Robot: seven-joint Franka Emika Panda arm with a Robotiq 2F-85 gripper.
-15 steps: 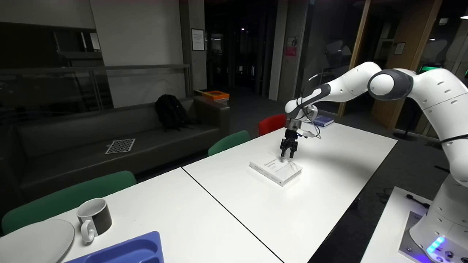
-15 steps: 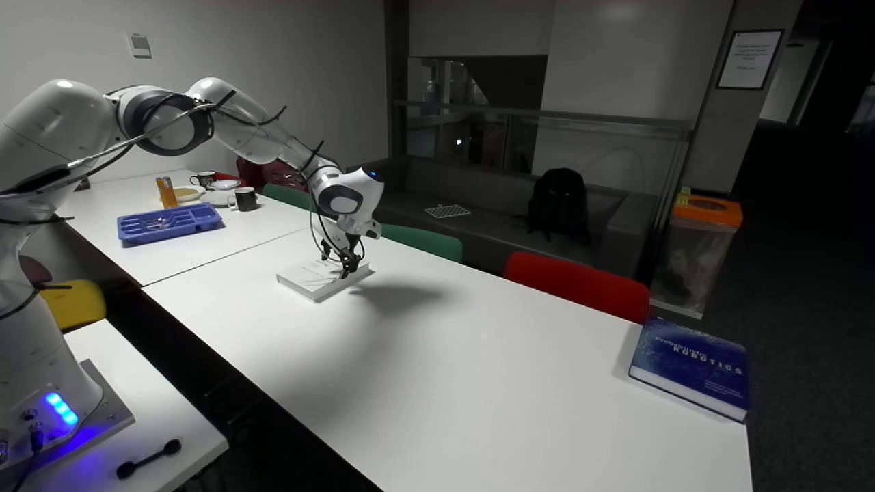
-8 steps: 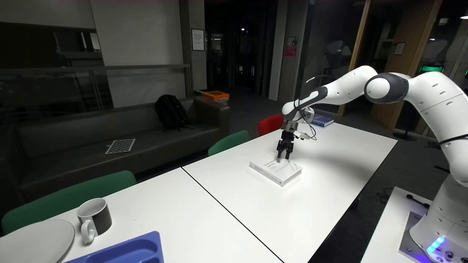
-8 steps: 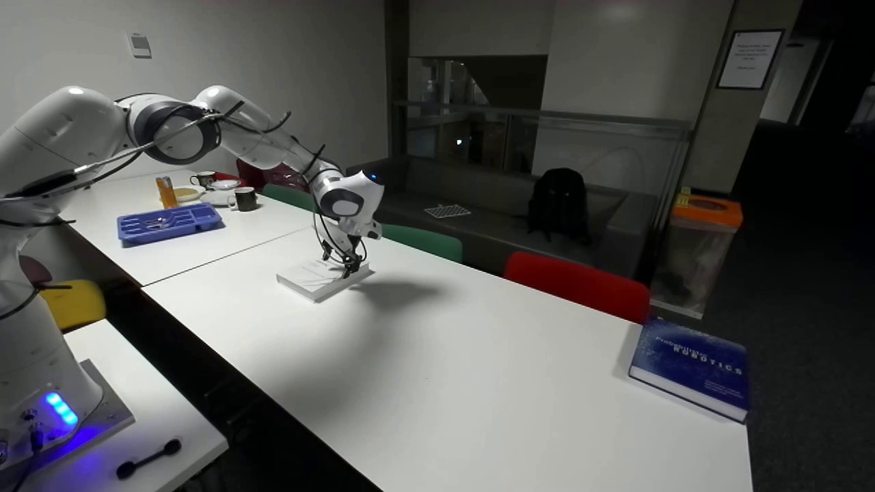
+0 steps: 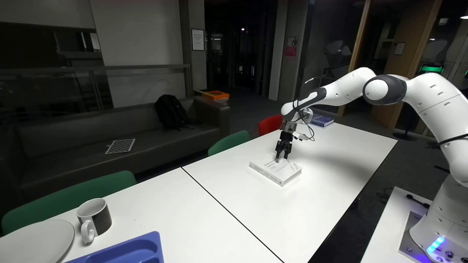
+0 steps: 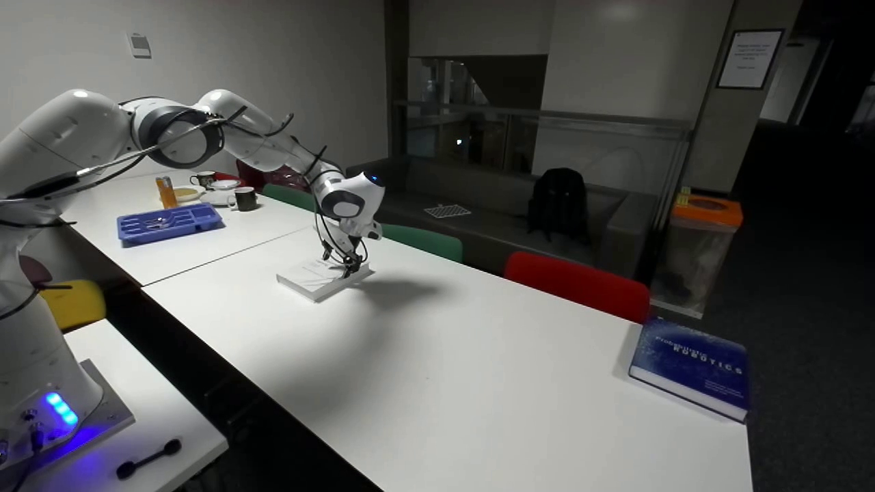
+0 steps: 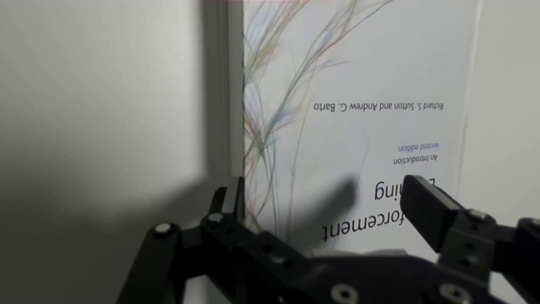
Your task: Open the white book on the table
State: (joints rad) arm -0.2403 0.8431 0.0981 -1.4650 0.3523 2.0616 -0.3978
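The white book (image 5: 276, 171) lies closed and flat on the white table (image 5: 223, 182); it shows in both exterior views (image 6: 316, 276). In the wrist view the book's cover (image 7: 350, 76) is upside down, with black title text and thin coloured strands along its left edge. My gripper (image 7: 324, 185) is open with nothing between its fingers. Its left finger is at the book's strand-side long edge, its right finger over the title. In both exterior views the gripper (image 5: 281, 157) is low over the book's far part (image 6: 338, 265). I cannot tell whether a fingertip touches.
A blue book (image 6: 690, 369) lies at the table's end. A blue tray (image 6: 171, 224), a mug (image 6: 243, 199), plates and an orange item (image 6: 166, 193) stand at the other end. Green (image 6: 422, 242) and red chairs (image 6: 577, 285) line the long side. A dark sofa (image 5: 109, 153) stands behind.
My gripper has moved down and slightly left over the book in an exterior view, with most of the motion in the first half second. The book has not moved.
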